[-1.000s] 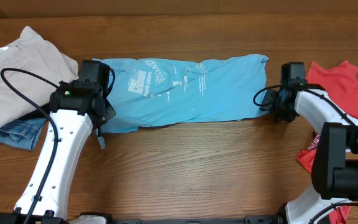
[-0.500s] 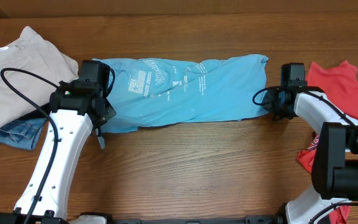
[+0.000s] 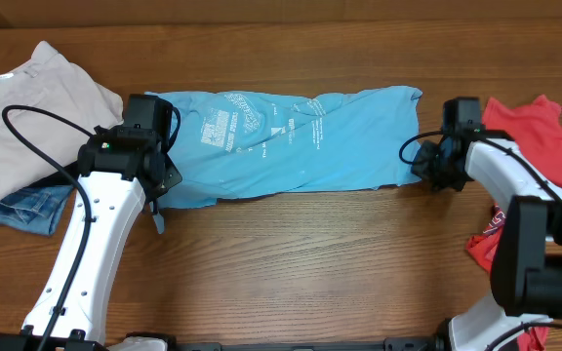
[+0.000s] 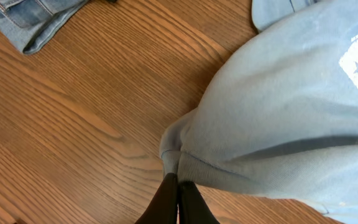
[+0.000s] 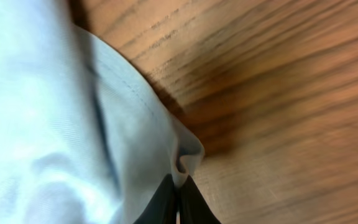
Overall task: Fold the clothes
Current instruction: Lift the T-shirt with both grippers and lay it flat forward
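A light blue T-shirt (image 3: 291,141) with white print lies stretched across the middle of the table, folded into a long band. My left gripper (image 3: 161,187) is shut on its lower left corner; in the left wrist view the black fingertips (image 4: 178,186) pinch a bunched fold of the blue T-shirt (image 4: 278,118). My right gripper (image 3: 424,171) is shut on the shirt's lower right corner; in the right wrist view its fingertips (image 5: 178,190) clamp the curled hem of the blue T-shirt (image 5: 73,124).
A beige garment (image 3: 32,112) lies on blue jeans (image 3: 22,210) at the far left. A red garment (image 3: 530,146) lies at the right edge, under my right arm. The jeans' edge (image 4: 36,18) shows in the left wrist view. Bare wooden table (image 3: 301,263) lies in front.
My right gripper has closed on the shirt's lower right corner. The left gripper and the shirt have stayed where they were.
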